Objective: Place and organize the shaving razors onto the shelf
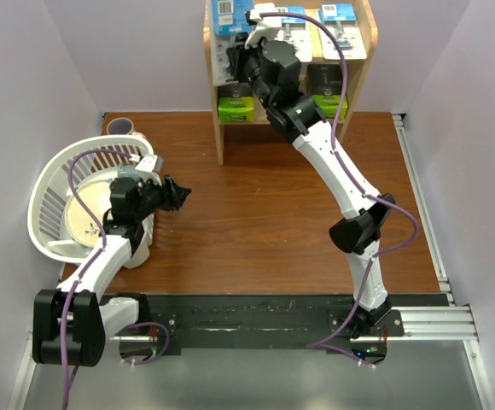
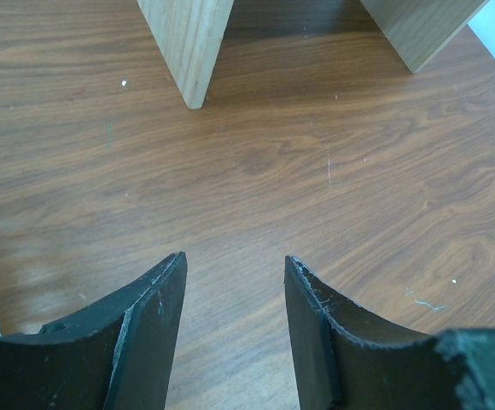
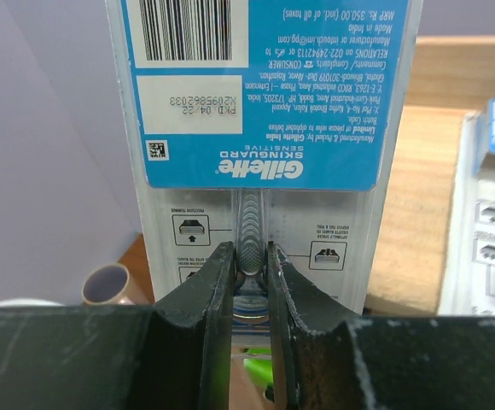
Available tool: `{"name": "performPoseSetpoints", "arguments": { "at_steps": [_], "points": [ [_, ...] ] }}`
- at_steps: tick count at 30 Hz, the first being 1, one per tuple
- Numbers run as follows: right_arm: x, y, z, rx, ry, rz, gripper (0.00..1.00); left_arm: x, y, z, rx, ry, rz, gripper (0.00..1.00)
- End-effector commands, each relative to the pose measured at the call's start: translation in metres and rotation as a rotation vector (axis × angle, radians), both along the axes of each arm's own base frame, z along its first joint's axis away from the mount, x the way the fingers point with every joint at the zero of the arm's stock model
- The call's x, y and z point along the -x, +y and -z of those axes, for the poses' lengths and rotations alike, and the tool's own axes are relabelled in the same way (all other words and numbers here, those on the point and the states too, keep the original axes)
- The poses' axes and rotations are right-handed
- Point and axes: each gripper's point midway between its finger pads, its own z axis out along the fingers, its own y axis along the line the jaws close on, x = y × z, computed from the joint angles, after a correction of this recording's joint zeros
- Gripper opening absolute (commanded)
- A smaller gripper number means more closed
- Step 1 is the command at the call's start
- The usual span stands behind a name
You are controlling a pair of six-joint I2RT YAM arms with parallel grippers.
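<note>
While the left gripper [image 1: 177,194] hangs released and empty over the brown wood-grain worktop [image 1: 256,213], the right gripper [image 3: 250,256] is clenched on a flat white-and-blue blister card [image 3: 264,128], its pads pinching the grey razor handle through the clear plastic. That card is at the left end of the upper tier of the light natural-wood two-tier shelf [image 1: 216,128]. Its long axis runs up and down, across the fingers, with its face toward the gripper. Whether its lower edge rests on the tier is hidden. I judge the coming move turns on that line: ease the card along its own length until it sits, then let go. Only the right arm is at the shelf; the left is well apart, beside the white plastic basket [image 1: 51,184].

Counted, three blister cards line the upper tier: the held one, a second card [image 1: 299,32] in the middle, and a third card [image 1: 340,15] at the right end. Two black boxes with lime-green ends [image 1: 235,104] sit on the lower tier.
</note>
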Motion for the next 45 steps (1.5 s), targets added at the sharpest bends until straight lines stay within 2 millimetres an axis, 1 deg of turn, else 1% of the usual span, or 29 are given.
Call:
{"name": "performPoseSetpoints", "arguments": {
  "at_steps": [1,5,9,15,16,17,18,21,22,24,30,33,35,38,41,42,43,45],
  "points": [
    [0.003,-0.027,-0.056,-0.108,-0.138,0.101,0.00,-0.001,0.003,-0.006,0.007,-0.035,-0.016,0.55],
    [-0.005,-0.024,-0.051,-0.107,-0.145,0.117,0.02,-0.004,0.002,-0.006,0.019,-0.037,-0.016,0.55],
    [-0.015,-0.019,-0.039,-0.100,-0.144,0.132,0.05,-0.006,0.001,-0.005,0.024,-0.034,-0.017,0.55],
    [-0.024,-0.015,-0.034,-0.102,-0.163,0.151,0.09,-0.008,0.000,-0.005,0.034,-0.028,-0.015,0.55],
    [-0.027,-0.013,-0.031,-0.103,-0.167,0.153,0.13,-0.008,0.000,-0.005,0.034,-0.027,-0.015,0.55],
    [-0.029,-0.015,-0.031,-0.104,-0.170,0.166,0.16,-0.008,0.000,-0.005,0.034,-0.027,-0.015,0.55],
    [-0.030,-0.016,-0.031,-0.103,-0.173,0.176,0.22,-0.008,0.000,-0.005,0.034,-0.027,-0.015,0.55],
    [-0.034,-0.016,-0.027,-0.099,-0.181,0.195,0.29,-0.008,0.000,-0.007,0.034,-0.031,-0.015,0.55],
    [-0.037,-0.015,-0.023,-0.089,-0.176,0.195,0.31,-0.008,0.001,-0.007,0.030,-0.029,-0.016,0.55],
    [-0.037,-0.013,-0.027,-0.094,-0.199,0.192,0.33,-0.008,0.001,-0.008,0.027,-0.031,-0.017,0.55],
    [-0.044,-0.011,-0.018,-0.095,-0.197,0.202,0.31,-0.007,0.003,-0.009,0.018,-0.033,-0.022,0.55],
    [-0.045,-0.010,-0.020,-0.105,-0.209,0.201,0.31,-0.007,0.002,-0.010,0.022,-0.033,-0.022,0.55],
    [-0.041,-0.010,-0.031,-0.098,-0.249,0.189,0.31,-0.007,0.002,-0.010,0.022,-0.035,-0.020,0.55],
    [-0.027,-0.012,-0.061,-0.143,-0.327,0.153,0.32,-0.007,0.002,-0.008,0.028,-0.031,-0.022,0.55],
    [-0.003,-0.020,-0.105,-0.189,-0.432,0.121,0.35,-0.007,0.001,-0.009,0.033,-0.035,-0.020,0.55],
    [0.005,-0.023,-0.117,-0.200,-0.460,0.118,0.35,-0.007,0.001,-0.008,0.034,-0.034,-0.022,0.55],
    [0.018,-0.032,-0.137,-0.222,-0.508,0.119,0.36,-0.008,0.001,-0.009,0.036,-0.039,-0.022,0.55],
    [0.033,-0.041,-0.158,-0.221,-0.567,0.117,0.38,-0.008,0.001,-0.007,0.041,-0.033,-0.023,0.55]
  ]
}}
